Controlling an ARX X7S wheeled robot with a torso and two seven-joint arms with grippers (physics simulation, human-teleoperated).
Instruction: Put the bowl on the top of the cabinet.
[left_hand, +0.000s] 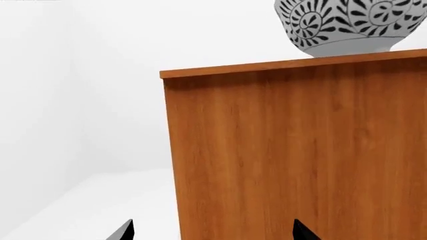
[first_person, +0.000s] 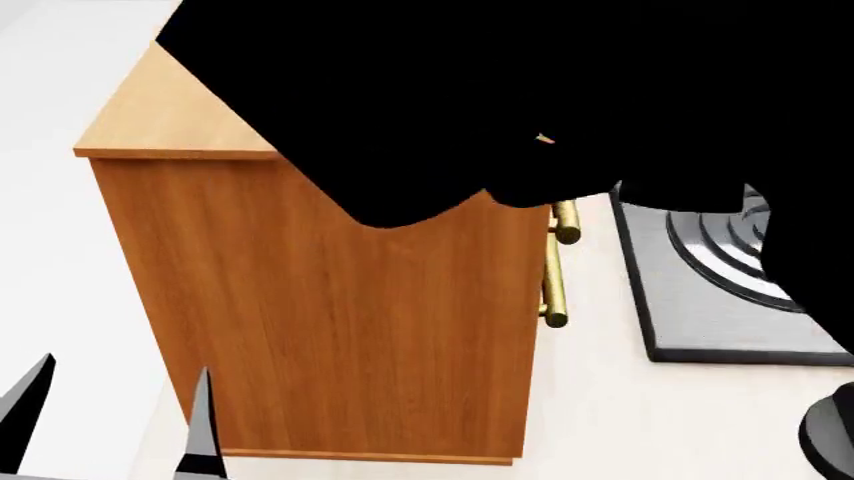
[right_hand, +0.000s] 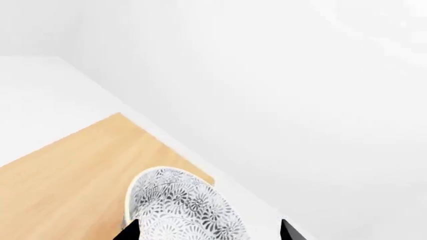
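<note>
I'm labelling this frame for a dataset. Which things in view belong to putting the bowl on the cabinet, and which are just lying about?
Belongs to the job:
- bowl, resting on the cabinet top
- cabinet
- right tool, straddling the bowl

Just lying about:
- black stove with a ringed burner, beside the cabinet
- left tool, open beside the cabinet

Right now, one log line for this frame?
stage: placing | white leaf-patterned ceramic bowl: resting on top of orange-brown wood cabinet | right gripper: fingertips straddling bowl, contact unclear | left gripper: open, low beside cabinet
</note>
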